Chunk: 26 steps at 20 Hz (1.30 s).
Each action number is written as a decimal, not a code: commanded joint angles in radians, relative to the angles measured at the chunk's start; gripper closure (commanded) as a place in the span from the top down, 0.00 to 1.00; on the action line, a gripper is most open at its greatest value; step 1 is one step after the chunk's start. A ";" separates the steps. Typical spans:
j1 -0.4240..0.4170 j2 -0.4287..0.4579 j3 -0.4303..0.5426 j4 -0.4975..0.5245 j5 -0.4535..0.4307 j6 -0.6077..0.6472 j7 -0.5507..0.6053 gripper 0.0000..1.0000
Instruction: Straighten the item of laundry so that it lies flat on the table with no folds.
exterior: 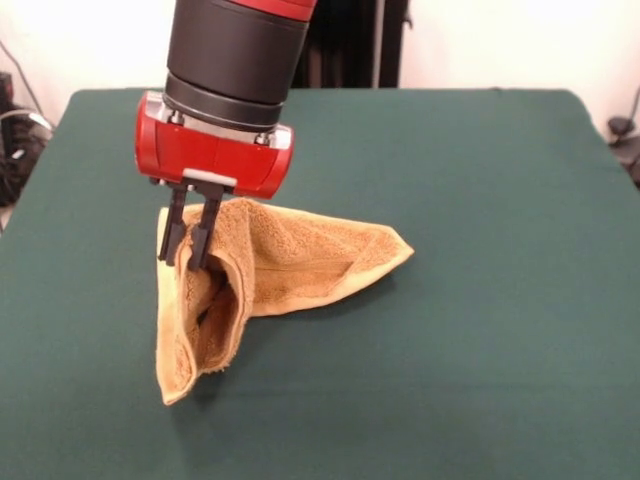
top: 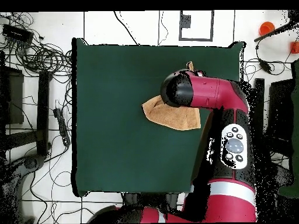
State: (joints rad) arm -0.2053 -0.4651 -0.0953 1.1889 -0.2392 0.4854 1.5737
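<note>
One golden-orange terry-cloth towel [exterior: 270, 290] lies crumpled on the left half of the large dark green felt-covered table [exterior: 480, 300]. Its nearest corner hangs down to touch the cloth at the near left, while another pointed corner stretches out flat to the right. Above that, the black two-fingered gripper [exterior: 189, 240] pinches a raised fold of the towel, its fingers close together on the fabric. Farther up, the red and black arm [exterior: 225, 90] comes down from above.
</note>
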 commanded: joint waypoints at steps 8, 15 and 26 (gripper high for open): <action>-0.009 0.050 0.135 0.122 0.062 -0.068 0.164 0.00; 0.001 0.099 0.111 0.089 0.030 -0.113 0.157 0.00; -0.001 0.179 0.109 0.068 0.050 -0.201 0.184 0.00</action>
State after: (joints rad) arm -0.2286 -0.3460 -0.0914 1.1887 -0.2330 0.3075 1.5737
